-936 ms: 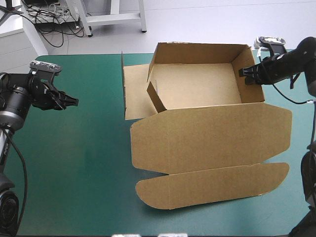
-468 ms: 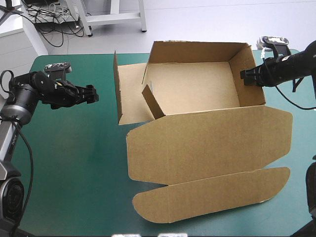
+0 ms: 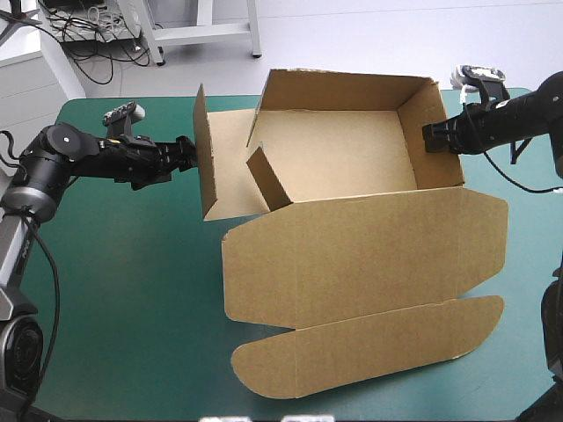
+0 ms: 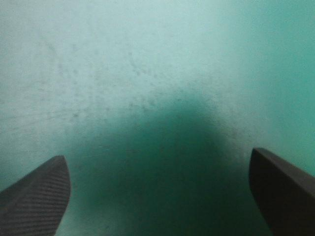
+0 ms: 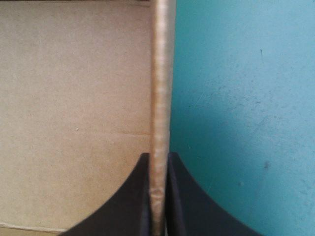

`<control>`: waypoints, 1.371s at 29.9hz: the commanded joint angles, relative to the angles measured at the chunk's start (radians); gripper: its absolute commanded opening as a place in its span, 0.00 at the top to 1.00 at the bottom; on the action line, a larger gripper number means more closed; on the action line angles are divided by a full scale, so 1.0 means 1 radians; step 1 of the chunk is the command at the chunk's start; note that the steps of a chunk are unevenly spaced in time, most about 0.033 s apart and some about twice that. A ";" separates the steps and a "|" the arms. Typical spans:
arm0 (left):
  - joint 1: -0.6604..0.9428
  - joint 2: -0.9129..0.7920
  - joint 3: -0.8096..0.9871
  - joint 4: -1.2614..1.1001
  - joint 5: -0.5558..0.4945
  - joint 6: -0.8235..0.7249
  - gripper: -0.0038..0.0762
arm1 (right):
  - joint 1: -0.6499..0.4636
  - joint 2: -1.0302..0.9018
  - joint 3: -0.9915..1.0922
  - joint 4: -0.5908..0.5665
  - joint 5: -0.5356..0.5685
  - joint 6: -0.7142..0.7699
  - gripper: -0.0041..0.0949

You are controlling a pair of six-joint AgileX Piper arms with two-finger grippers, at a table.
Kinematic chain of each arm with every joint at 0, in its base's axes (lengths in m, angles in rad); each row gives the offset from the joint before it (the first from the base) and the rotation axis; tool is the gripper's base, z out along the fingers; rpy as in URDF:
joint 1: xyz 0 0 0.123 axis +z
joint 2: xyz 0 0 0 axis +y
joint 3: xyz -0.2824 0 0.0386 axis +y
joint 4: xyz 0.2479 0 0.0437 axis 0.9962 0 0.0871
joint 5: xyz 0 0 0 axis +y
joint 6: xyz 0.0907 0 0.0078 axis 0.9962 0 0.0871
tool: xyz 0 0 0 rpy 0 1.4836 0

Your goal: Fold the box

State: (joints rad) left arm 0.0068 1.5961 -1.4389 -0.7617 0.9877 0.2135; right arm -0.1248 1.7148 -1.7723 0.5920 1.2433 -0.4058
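The brown box stands as an open tray with its back and right walls up. Its lid and tuck flap lie flat toward the table's front. The left side flap is tilted up, and a small inner flap leans inside. My left gripper is at that flap's outer face. In the left wrist view it is open, with only a teal-green surface and a shadow between its fingers. My right gripper is shut on the right wall's top edge.
Teal-green cover lies bare on the left and front left of the box. The table's far edge runs just behind the box. The lid reaches close to the right edge.
My left arm has swung right, up to the box's left flap, which now stands more upright. The box has slid slightly left. The right gripper keeps its hold on the right wall.
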 commanded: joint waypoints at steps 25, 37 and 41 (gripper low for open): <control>-0.001 -0.043 -0.029 -0.653 0.297 0.303 0.22 | 0.190 0.059 -0.025 0.129 -0.203 0.026 0.98; -0.009 -0.067 -0.029 -0.633 0.297 0.303 0.30 | 0.266 0.114 -0.025 0.003 -0.307 0.148 0.98; -0.009 -0.073 -0.029 -0.576 0.297 0.311 0.31 | 0.266 0.124 -0.025 0.012 -0.312 0.148 0.98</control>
State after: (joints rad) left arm 0.0068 1.5789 -1.4389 -1.2646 1.1788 0.5187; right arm 0.1386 1.8852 -1.7723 0.5626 0.9971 -0.2864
